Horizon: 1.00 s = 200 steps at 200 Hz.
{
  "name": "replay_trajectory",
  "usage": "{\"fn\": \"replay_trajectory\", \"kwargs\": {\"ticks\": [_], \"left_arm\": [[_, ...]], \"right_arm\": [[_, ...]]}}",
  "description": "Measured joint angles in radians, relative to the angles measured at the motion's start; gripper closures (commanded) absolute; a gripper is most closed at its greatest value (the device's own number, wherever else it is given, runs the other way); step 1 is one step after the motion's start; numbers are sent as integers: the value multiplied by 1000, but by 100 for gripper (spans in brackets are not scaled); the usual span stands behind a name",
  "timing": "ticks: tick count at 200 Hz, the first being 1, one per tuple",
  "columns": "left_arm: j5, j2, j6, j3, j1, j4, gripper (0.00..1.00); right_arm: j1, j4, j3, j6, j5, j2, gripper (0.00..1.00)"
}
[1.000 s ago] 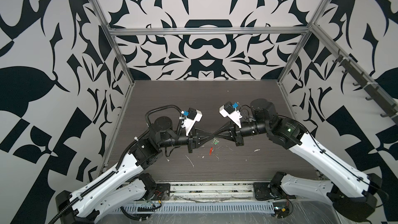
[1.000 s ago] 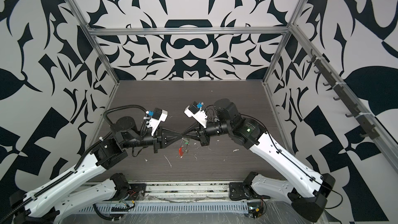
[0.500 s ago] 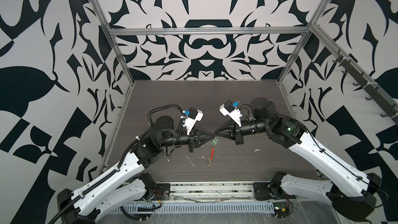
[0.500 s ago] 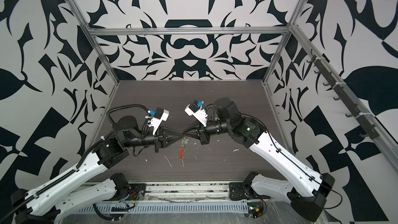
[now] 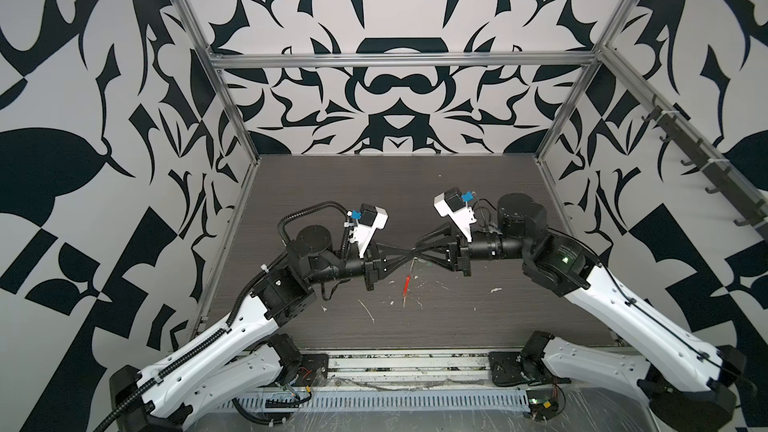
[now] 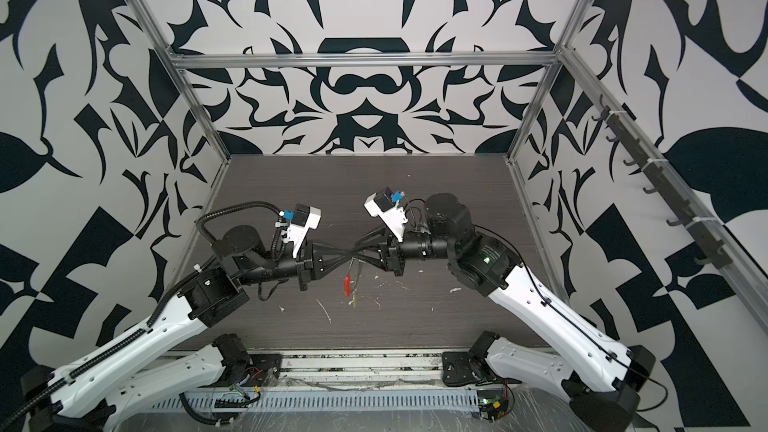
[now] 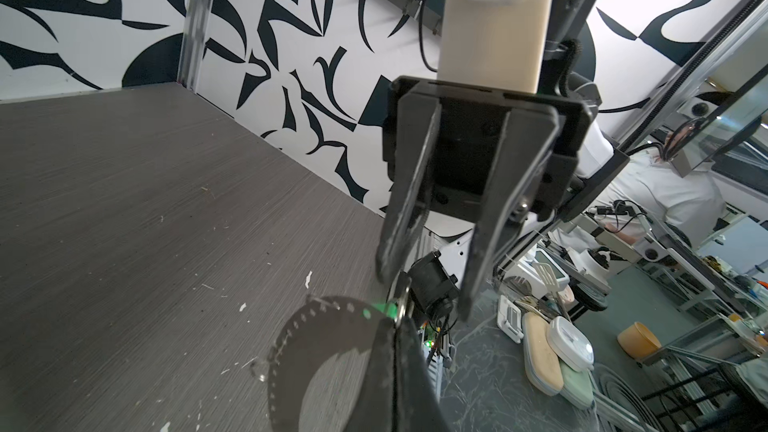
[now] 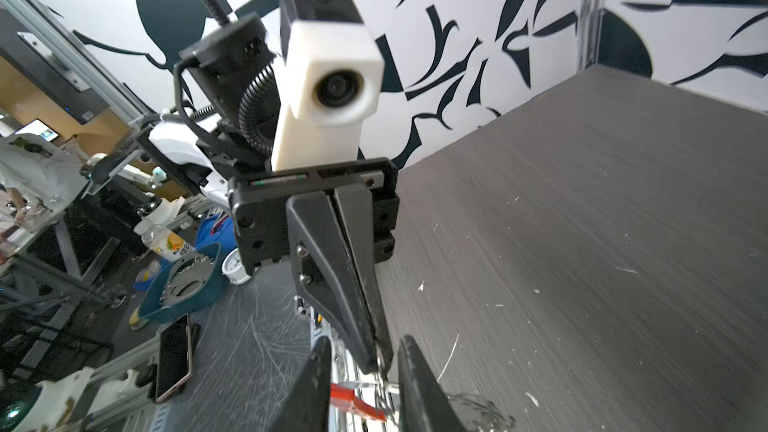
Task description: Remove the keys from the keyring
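Both grippers meet tip to tip above the table's middle in both top views. My left gripper is shut on the top of the keyring, a thin hoop hanging edge-on, with its red sleeve partway down. My right gripper stands open, one finger on each side of the left tip, holding nothing. A blurred green tag shows beside the left tip. A yellowish tag hangs at the hoop's low end. The keys' metal blades are too blurred to make out.
The dark wood-grain table carries several white scraps below the grippers. Patterned walls with metal posts close in three sides. A metal rail and both arm bases line the front edge.
My right gripper has opened from shut. The keyring has swung down and now hangs lower, edge-on, from the left tip. My left gripper has tightened a little.
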Motion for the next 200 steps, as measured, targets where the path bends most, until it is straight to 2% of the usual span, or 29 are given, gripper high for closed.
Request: {"fn": "replay_trajectory", "kwargs": {"ticks": [48,79,136,200], "left_arm": [[-91,-55,-7,-73,0,113,100],[-119,-72,-12,-93,0,175,100],[-119,-72,-27,-98,0,250,100],[-113,-76,-34,-122,0,265,100]], "right_arm": [[2,220,-142,114,166,-100,61],[2,260,-182,137,209,-104,58],[2,423,-227,143,110,-81,53],[9,492,-227,140,3,-35,50]]}}
